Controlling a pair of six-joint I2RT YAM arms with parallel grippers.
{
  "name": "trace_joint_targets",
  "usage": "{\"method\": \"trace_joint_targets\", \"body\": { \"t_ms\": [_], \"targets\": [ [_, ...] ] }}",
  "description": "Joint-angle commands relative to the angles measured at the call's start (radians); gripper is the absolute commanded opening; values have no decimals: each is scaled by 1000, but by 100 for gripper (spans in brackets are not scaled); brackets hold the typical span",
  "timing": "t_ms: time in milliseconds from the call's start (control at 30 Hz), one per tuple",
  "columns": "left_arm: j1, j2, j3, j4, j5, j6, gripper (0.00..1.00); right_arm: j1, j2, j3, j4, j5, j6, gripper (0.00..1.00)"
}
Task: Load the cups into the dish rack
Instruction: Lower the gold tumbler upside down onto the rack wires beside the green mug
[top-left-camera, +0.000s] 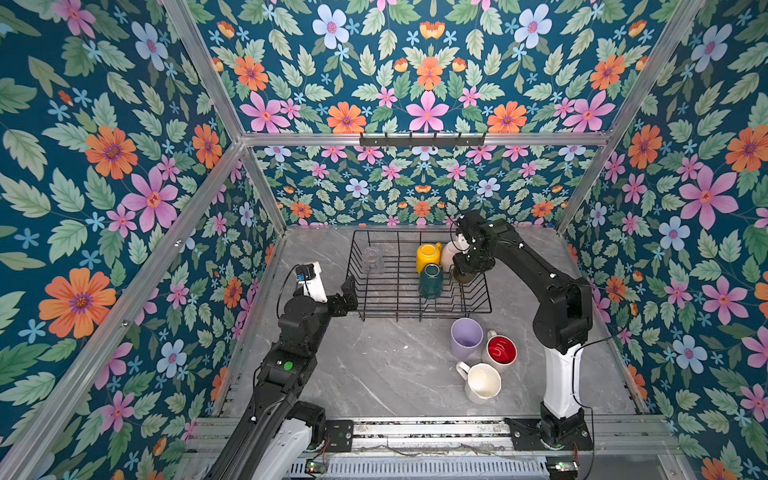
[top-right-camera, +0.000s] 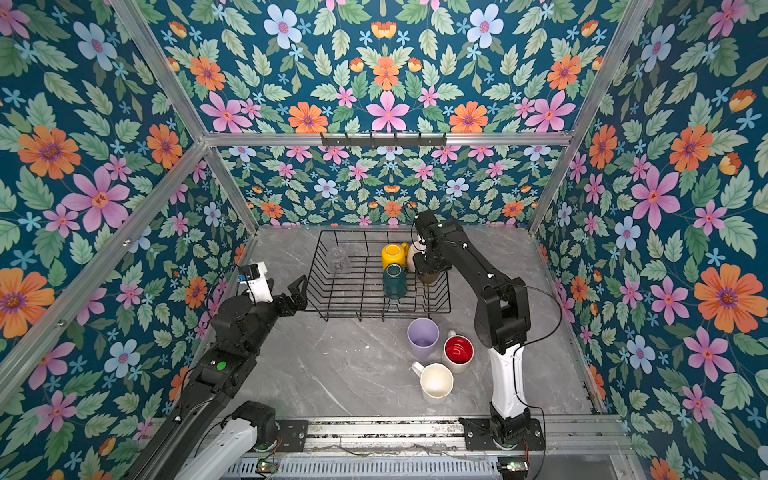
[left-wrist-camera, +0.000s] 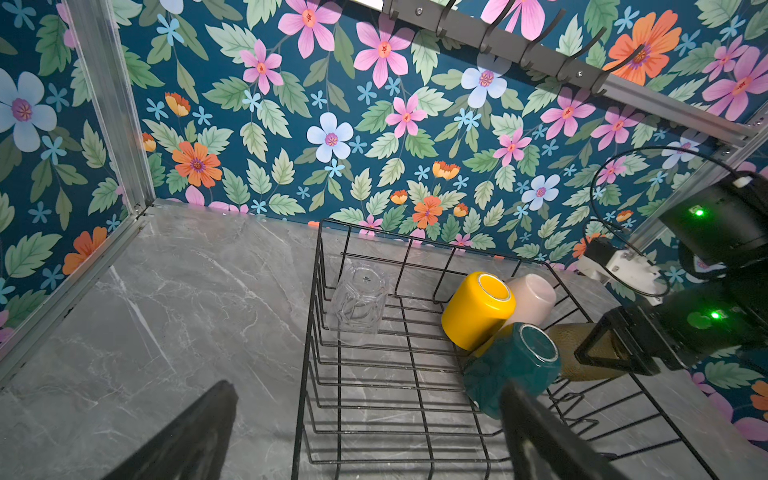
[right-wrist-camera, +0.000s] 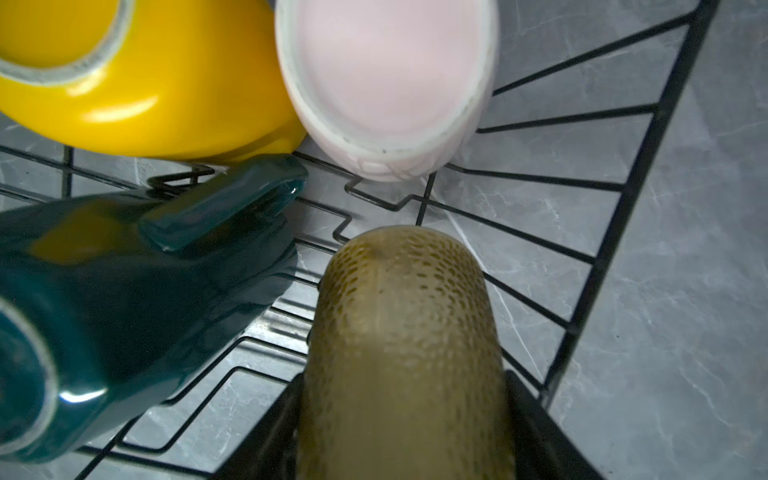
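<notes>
While the right hand (top-left-camera: 468, 269) clamps the olive-amber glass (right-wrist-camera: 399, 332) inside the dish rack (top-left-camera: 399, 286) (left hand (top-left-camera: 351, 296) agape, empty), a skewed release could topple it.

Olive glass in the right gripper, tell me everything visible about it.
The olive glass is translucent olive-amber, with a dimpled wall, a rounded far end and no handle. The right gripper clamps its sides between the jaws. It is held low inside the dish rack, near a side wall and over the floor wires; whether it touches them cannot be told. The dark green mug lies beside it with a visible gap, and the pale pink cup is just beyond.
</notes>
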Motion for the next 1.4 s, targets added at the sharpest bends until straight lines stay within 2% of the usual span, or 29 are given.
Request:
{"method": "trace_joint_targets", "body": {
  "t_ms": [0, 533, 1100, 1267, 1367],
  "targets": [
    [1, 1, 2, 14, 8, 10, 99, 6, -12, 0, -61, -4, -5, 17],
    [1, 0, -6, 21, 8, 10, 99, 28, -54, 29, -93, -1, 0, 16],
    [1, -11, -5, 8, 0, 12, 99, 56, 38, 1, -50, -18, 14, 16],
    [1, -14, -2, 1, -4, 16, 100, 57, 73, 12, -35, -24, 18, 18],
    [0, -16, -2, 0, -4, 15, 99, 51, 91, 19, -25, -31, 21, 24]
  ]
}}
